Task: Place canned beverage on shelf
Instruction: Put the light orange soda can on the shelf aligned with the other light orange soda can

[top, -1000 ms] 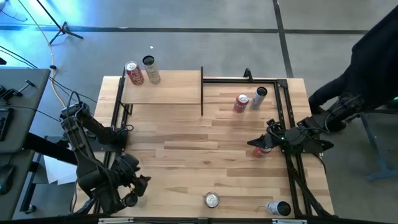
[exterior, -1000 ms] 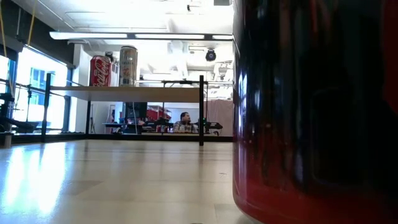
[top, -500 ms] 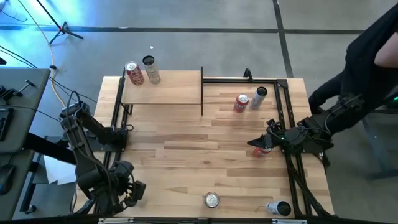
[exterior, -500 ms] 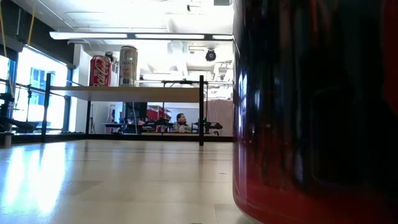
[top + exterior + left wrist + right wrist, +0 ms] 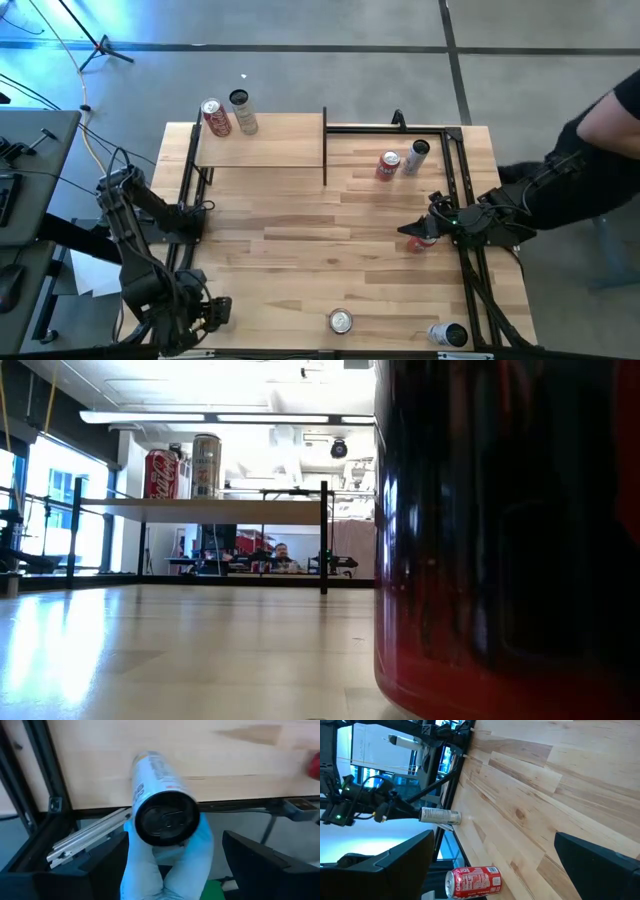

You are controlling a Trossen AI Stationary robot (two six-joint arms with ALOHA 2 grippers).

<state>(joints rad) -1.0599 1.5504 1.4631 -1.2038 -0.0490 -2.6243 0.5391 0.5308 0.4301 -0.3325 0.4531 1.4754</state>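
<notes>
Left gripper [image 5: 205, 312] off table's [image 5: 300, 230] near-left corner, part open at slim white can [image 5: 157, 795]. Right gripper [image 5: 415, 232] gaped wide beside red can [image 5: 426, 241].

You can read only one name for sure — "Coca-Cola", in white letters on the red can [image 5: 161, 473] that stands at the left end of the shelf [image 5: 200, 510] in the low view. The tall silver can [image 5: 206, 465] next to it has marks too small for you to read. On the red can [image 5: 472, 881] lying in the right wrist view you can see white writing, but it is turned sideways — you can't make out the words.
</notes>
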